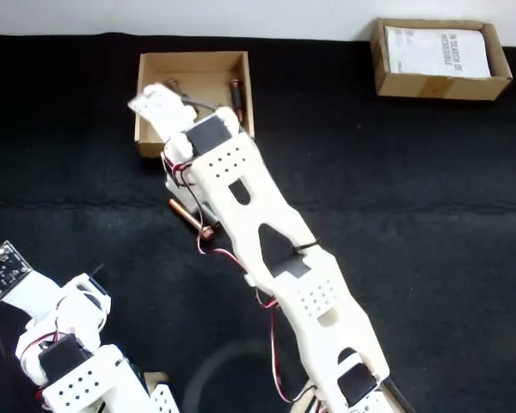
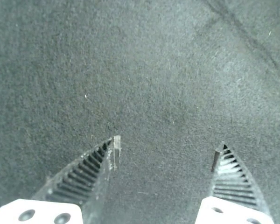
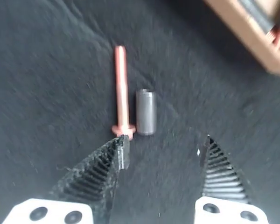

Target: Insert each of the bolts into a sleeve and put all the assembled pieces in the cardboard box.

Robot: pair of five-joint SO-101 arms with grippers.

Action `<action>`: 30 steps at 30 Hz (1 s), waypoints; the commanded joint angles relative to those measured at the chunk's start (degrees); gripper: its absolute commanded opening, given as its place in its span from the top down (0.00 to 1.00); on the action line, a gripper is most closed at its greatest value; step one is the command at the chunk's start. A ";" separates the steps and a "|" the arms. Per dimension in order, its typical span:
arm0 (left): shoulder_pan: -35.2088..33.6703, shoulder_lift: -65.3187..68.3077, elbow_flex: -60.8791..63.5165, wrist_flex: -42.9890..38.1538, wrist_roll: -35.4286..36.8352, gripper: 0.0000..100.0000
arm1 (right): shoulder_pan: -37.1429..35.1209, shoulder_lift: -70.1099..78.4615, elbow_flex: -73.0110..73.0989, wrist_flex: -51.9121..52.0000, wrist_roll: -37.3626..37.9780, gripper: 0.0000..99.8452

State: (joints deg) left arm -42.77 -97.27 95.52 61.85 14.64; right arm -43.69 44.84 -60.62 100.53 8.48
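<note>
Soft, even light falls from above in the high view: the black cloth (image 1: 430, 258) stays dark and almost shadowless, while the right arm (image 1: 275, 249) and the sheet of paper (image 1: 436, 50) in the far box (image 1: 430, 86) glare nearly to blank white. In the left wrist view the cloth looks lighter and flat. In the right wrist view the sleeve (image 3: 145, 112) carries a faint sheen, and the bolt (image 3: 121, 88) casts scarcely any shadow.
</note>
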 commanded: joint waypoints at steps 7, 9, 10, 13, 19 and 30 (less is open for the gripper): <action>-0.13 -0.75 0.48 -0.09 0.00 0.69 | 0.75 -4.88 12.44 -8.48 -0.35 0.77; -0.04 -0.75 0.48 -0.09 0.00 0.69 | 0.84 -4.88 15.43 -11.30 -0.35 0.77; -0.04 -0.75 0.48 -0.09 0.00 0.69 | 0.84 -4.88 16.66 -12.70 -0.35 0.77; -0.04 -0.75 0.57 -0.18 0.00 0.69 | 0.57 -4.88 19.65 -16.04 -0.35 0.77; -0.04 -0.75 0.57 -0.18 0.00 0.69 | 0.84 -4.88 23.69 -20.26 -0.35 0.77; -0.22 -3.91 1.54 0.26 0.00 0.69 | 1.36 -4.88 34.86 -29.41 -0.35 0.97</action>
State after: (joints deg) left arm -42.77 -99.30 95.96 61.85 14.73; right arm -42.90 42.73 -27.30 72.48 8.31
